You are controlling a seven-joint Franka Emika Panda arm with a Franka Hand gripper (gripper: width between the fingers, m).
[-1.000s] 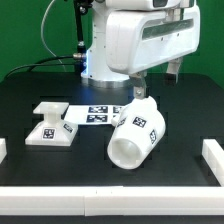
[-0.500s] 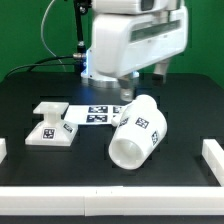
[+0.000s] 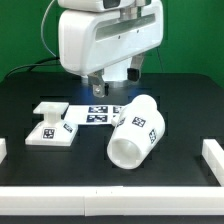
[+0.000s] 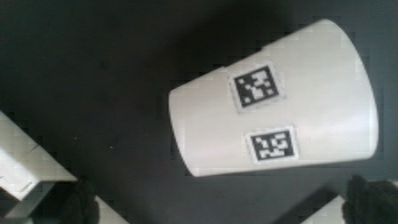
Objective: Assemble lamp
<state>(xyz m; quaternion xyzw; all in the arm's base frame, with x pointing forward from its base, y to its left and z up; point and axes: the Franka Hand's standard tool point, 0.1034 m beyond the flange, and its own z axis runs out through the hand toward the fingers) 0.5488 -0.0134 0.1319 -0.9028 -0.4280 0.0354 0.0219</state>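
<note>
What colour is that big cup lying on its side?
The shade is white with black-and-white square tags, clearest in the wrist view.

The arm (image 3: 100, 40) hangs over the shade, its gripper (image 4: 205, 205) pointing down, fingers spread wide and empty.

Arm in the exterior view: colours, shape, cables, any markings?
The arm is a bulky, rounded, glossy white housing with a grey recessed band across its front; no lettering legible. Black cables run behind it. The gripper has dark fingers, blurred in the wrist view.
</note>
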